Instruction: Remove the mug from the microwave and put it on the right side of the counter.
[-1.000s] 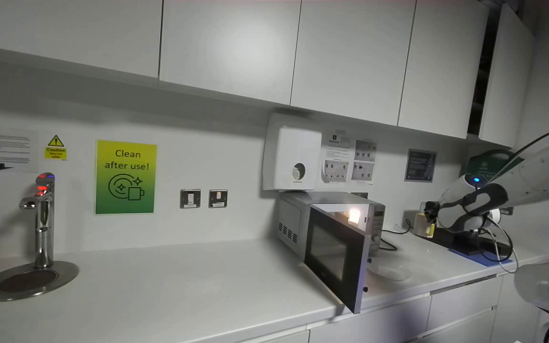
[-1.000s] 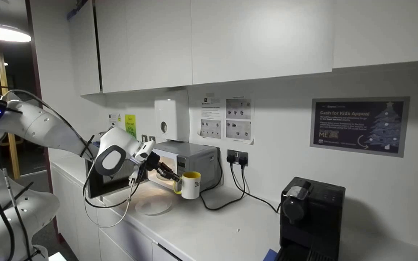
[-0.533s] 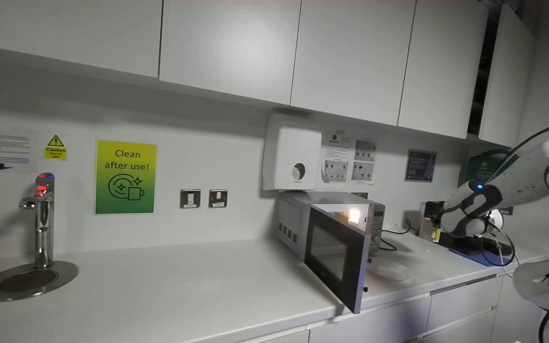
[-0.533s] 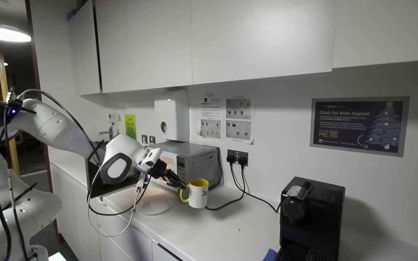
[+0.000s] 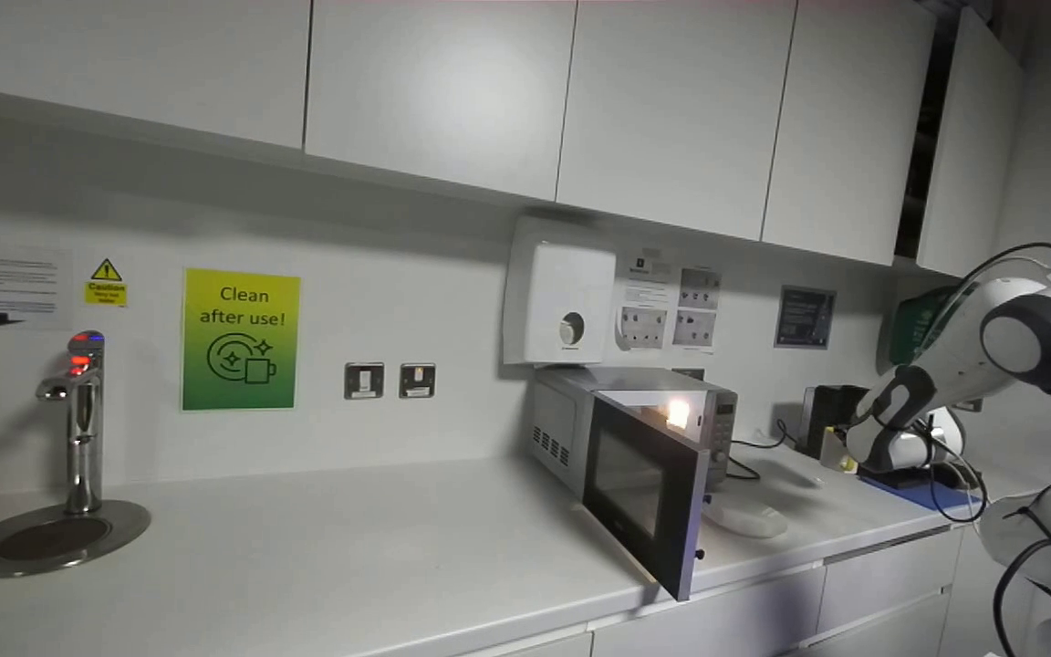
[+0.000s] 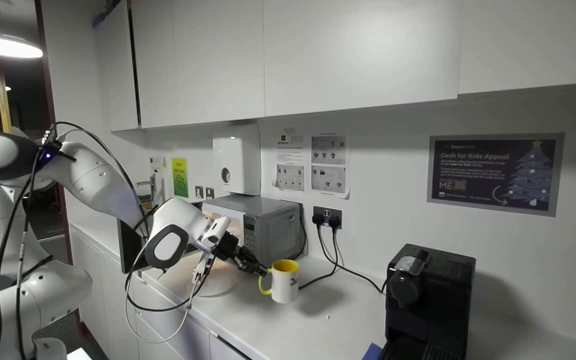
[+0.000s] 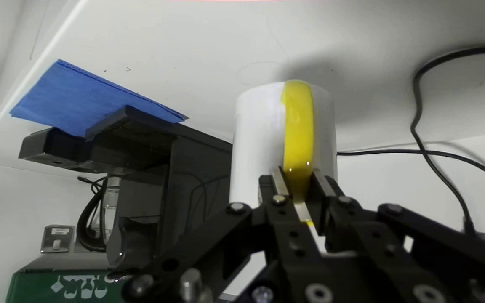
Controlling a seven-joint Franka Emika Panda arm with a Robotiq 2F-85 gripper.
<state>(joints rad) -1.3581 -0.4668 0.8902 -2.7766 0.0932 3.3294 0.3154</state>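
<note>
A white mug (image 6: pixel 285 285) with a yellow inside and yellow handle hangs upright a little above the counter (image 6: pixel 340 332), its shadow beside it. My gripper (image 6: pixel 264 271) is shut on the handle. In the wrist view the two fingertips (image 7: pixel 298 179) pinch the yellow handle, with the mug body (image 7: pixel 257 134) behind. In an exterior view the mug (image 5: pixel 830 447) is partly hidden by my arm. The microwave (image 6: pixel 280 225) stands with its door (image 5: pixel 644 493) open and its light on; the mug is outside it, on the coffee machine side.
A black coffee machine (image 6: pixel 433 300) stands further along the counter, with a blue cloth (image 7: pixel 82 97) at its base. A clear glass plate (image 5: pixel 749 518) lies before the microwave. Black cables (image 6: pixel 318 280) run along the wall behind the mug. The counter's front edge (image 6: pixel 228 332) is nearby.
My gripper has carried the mug away from the microwave towards the coffee machine and lowered it closer to the counter. The microwave door and glass plate have not moved.
</note>
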